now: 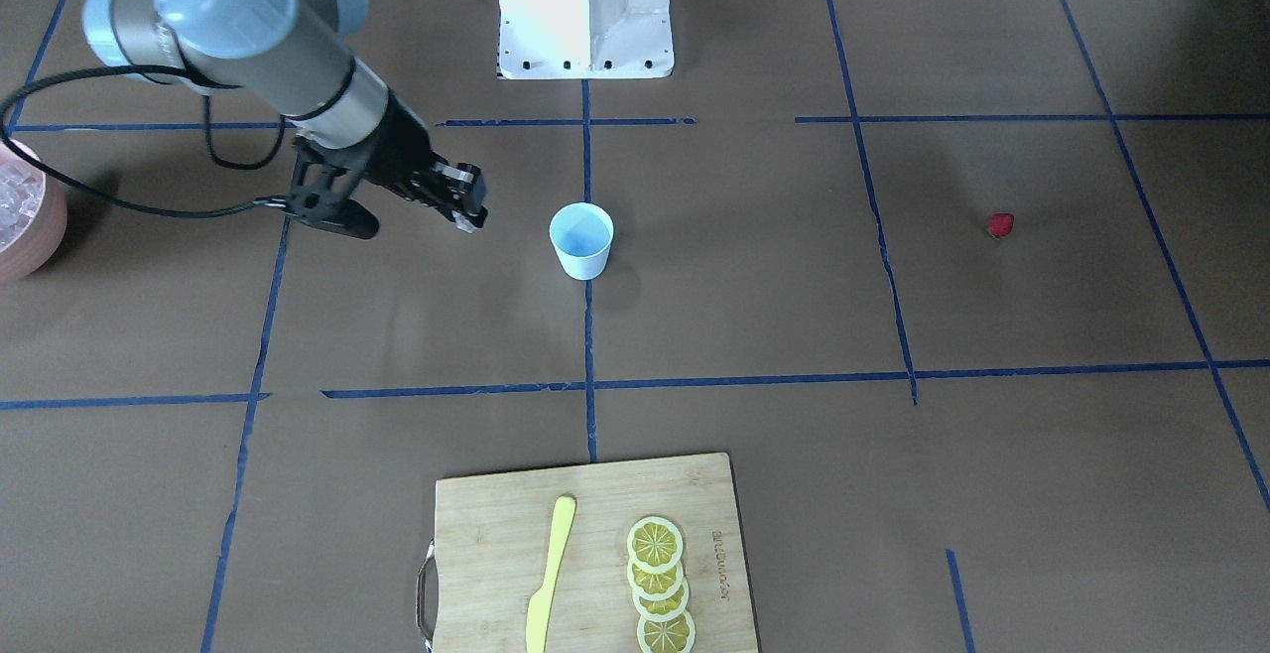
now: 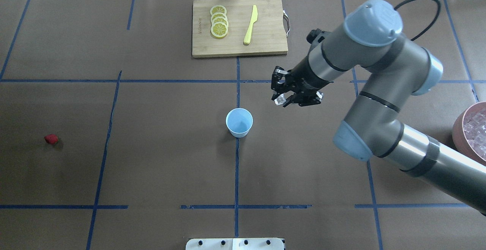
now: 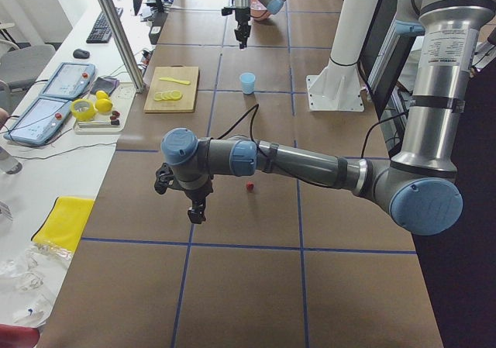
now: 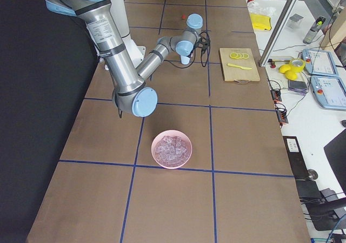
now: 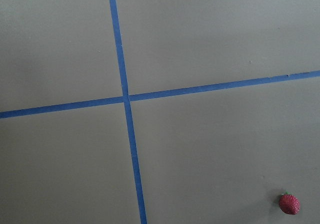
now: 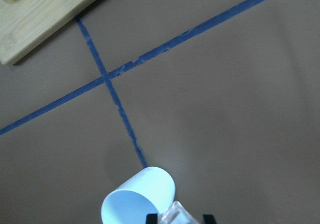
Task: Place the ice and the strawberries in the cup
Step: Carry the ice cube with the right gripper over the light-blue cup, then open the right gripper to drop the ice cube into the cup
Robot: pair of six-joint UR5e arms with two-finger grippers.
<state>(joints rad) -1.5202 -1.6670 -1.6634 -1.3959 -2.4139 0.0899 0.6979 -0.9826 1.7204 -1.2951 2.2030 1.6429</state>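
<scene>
1. The cup [image 2: 239, 122] stands mid-table.
2. Beyond it lies the cutting board [image 2: 265, 48], bearing lemon slices [image 2: 219, 21] and a knife [image 2: 250, 25].
3. The strawberry [image 2: 51, 139] lies at the robot's far left; the bowl [image 2: 458, 128] of ice [image 2: 479, 128], far right.

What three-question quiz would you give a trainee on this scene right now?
1. True or false: the strawberry is in the cup.
2. What does the right gripper hold? A. lemon slice B. ice cube C. knife
3. Fill in: more ice sits in the pink ___.
Key: 1 false, it lies on the table far from the cup; 2 B; 3 bowl.
</scene>
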